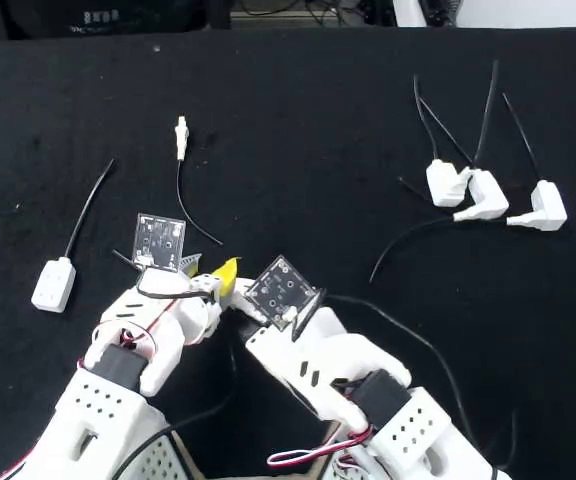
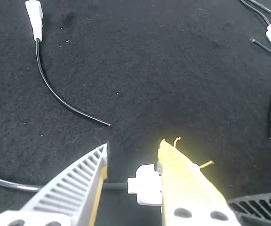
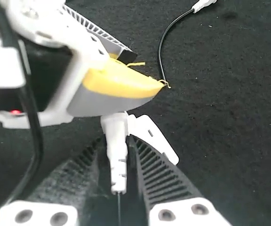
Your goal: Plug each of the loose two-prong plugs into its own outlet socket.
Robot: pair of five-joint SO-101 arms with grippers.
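My right gripper (image 3: 120, 143) is shut on a slim white plug (image 3: 115, 150), whose thin black cord trails back between the fingers. The plug's front end rests against the yellow finger (image 3: 121, 82) of my left gripper (image 1: 218, 277). In the left wrist view another white piece with its own cord shows beside the yellow finger (image 2: 182, 183). My left gripper (image 2: 133, 143) stands open with a gap on the white finger's side. Both grippers meet at the table's front middle (image 1: 253, 300). A white outlet block (image 1: 53, 284) lies at the left.
Three white angled plugs (image 1: 483, 195) with black cords lie at the back right. A small white connector (image 1: 180, 137) on a curved cord lies at the back left, also in the left wrist view (image 2: 34, 16). A black cord (image 1: 408, 335) loops past the right arm.
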